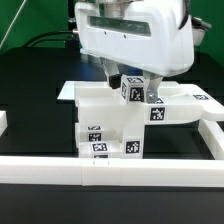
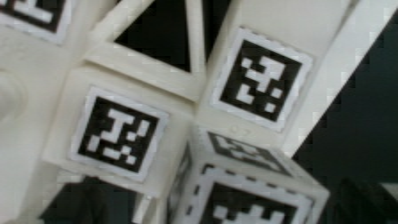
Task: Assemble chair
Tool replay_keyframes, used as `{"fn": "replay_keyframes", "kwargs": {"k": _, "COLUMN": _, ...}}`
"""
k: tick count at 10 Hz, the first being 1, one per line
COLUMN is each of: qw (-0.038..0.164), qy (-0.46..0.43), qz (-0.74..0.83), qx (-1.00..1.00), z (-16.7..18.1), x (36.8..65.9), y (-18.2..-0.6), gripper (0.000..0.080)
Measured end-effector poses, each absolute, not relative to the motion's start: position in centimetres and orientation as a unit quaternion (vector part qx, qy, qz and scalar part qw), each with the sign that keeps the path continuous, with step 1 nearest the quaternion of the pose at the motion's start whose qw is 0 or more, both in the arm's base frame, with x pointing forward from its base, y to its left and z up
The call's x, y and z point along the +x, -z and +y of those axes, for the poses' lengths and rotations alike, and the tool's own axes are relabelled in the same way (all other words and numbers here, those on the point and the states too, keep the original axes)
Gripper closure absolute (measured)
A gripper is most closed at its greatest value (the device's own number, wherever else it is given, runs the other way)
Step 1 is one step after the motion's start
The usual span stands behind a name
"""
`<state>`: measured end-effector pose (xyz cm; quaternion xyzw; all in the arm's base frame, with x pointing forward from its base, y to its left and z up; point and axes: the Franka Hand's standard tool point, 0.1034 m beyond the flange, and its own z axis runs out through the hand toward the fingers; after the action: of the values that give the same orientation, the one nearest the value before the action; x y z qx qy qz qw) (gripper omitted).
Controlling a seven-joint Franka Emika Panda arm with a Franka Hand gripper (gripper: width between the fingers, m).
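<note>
The chair [image 1: 105,128] stands as a stacked white cluster on the black table [image 1: 30,95]. It is just behind the front rail [image 1: 110,170] and near the side rail [image 1: 212,135] on the exterior view's right. The gripper [image 1: 134,88] hangs right over its top, with its fingers [image 1: 117,80] on either side of a small tagged piece [image 1: 133,93] that rises from the flat slab [image 1: 95,98]. The pads are spread wide and do not grip that piece. The exterior view does not show the gap clearly, and the wrist view gives only several large tags [image 2: 263,72] and the white bars of the frame [image 2: 98,40], seen very close. Whether the step in hand is closing on this piece or parting from it cannot be told. To close on it well, the arm would check that the piece sits square and fully down. It would then close the fingers evenly so that neither pad drags, and lift straight up along the piece's axis. A sideways pull here could tilt the piece or nudge the stack toward the front rail.
</note>
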<state>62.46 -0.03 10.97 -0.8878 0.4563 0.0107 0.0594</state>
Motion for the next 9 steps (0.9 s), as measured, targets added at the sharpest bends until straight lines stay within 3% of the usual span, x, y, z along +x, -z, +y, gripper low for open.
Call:
{"fn": "replay_keyframes", "kwargs": {"k": 3, "qw": 0.056, "qy": -0.011, "qz": 0.296, "qx": -0.954, "z": -0.09, "x": 62.34, "y": -11.06, "gripper": 0.0151}}
{"fn": "replay_keyframes", "kwargs": {"k": 5, "qw": 0.033, "qy": -0.014, "qz": 0.159, "qx": -0.987, "z": 0.20, "x": 62.62, "y": -11.05, "gripper": 0.0151}}
{"fn": "replay_keyframes", "kwargs": {"k": 9, "qw": 0.029, "qy": -0.015, "qz": 0.003, "qx": -0.999, "z": 0.50, "x": 62.56, "y": -10.71, "gripper": 0.0151}}
